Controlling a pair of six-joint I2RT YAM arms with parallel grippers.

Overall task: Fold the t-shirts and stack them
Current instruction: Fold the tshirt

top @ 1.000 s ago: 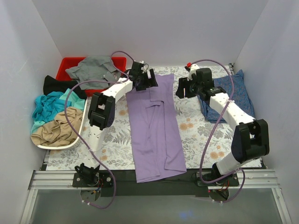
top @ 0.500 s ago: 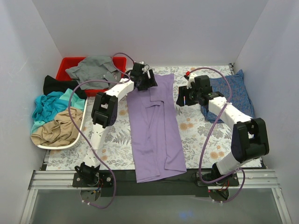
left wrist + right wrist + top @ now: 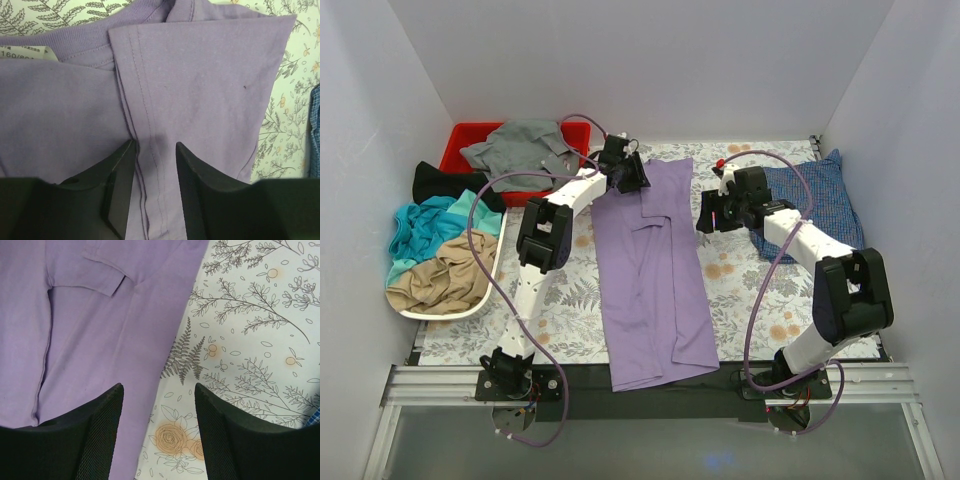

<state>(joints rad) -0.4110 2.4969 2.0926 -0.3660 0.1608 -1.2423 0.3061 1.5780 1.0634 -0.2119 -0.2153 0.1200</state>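
Note:
The lavender t-shirt (image 3: 650, 270) lies lengthwise down the middle of the table, both sides folded in, collar at the far end. My left gripper (image 3: 632, 175) is down on that far end. In the left wrist view its jaws (image 3: 155, 145) stand narrowly apart, straddling the stitched hem of the folded-in sleeve (image 3: 200, 75). My right gripper (image 3: 708, 212) hovers open over the shirt's right edge. In the right wrist view the right gripper (image 3: 158, 387) has one finger above purple cloth (image 3: 90, 340) and the other above the floral cover. The blue checked t-shirt (image 3: 815, 200) lies at the far right.
A red bin (image 3: 465, 140) at the back left holds a grey shirt (image 3: 520, 145). A black shirt (image 3: 440, 180) lies beside it. Teal (image 3: 425, 225) and tan (image 3: 440, 275) shirts fill a white tray at the left. The floral table cover (image 3: 750, 290) lies under everything.
The left jaws have narrowed around the sleeve hem. The right gripper has shifted slightly nearer, still by the lavender shirt's right edge.

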